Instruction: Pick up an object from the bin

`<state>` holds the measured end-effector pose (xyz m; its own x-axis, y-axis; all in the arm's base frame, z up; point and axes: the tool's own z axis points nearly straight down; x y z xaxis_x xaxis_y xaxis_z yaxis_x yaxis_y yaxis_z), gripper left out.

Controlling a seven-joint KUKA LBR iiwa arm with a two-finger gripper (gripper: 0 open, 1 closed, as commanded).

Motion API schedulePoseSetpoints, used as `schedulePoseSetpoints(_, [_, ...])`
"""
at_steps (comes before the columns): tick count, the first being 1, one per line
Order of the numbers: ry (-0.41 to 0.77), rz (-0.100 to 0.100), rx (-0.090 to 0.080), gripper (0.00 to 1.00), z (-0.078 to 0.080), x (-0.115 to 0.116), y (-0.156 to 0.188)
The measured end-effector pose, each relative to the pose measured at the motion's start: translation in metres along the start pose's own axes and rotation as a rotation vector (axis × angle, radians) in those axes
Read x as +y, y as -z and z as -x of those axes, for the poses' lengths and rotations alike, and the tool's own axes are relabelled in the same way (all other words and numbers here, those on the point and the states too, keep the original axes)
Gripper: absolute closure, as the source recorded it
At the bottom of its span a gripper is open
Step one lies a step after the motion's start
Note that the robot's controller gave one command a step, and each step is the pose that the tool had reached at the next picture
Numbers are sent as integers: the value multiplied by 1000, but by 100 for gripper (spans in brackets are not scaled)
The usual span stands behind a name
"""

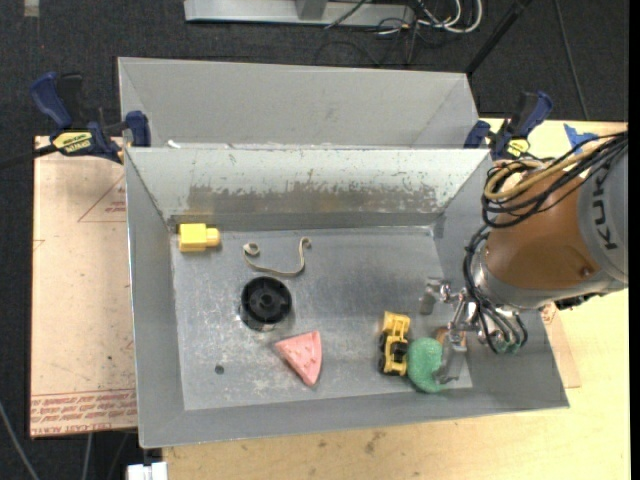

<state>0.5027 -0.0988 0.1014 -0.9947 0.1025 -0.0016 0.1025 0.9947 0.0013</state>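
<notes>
– Green rounded lump [428,365], near the bin's [300,183] lower right corner: is that the likely pick?
– I'd say so. The pincer [453,334] hangs at its upper right edge, perhaps touching it. Spread or pressed together, I cannot tell.
– How would it handle?
– It looks light and soft, maybe squashy. I'd take it across its broad middle.
– Anything close by?
– A yellow toy digger [394,343] sits just beside it on the left. The pink wedge [303,356], black round disc [265,301], bent wire [280,260] and yellow block [198,236] lie farther off.
</notes>
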Motion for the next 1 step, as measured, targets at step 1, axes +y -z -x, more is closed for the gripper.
schedulePoseSetpoints(1, [95, 1, 0, 0, -13, 1, -20])
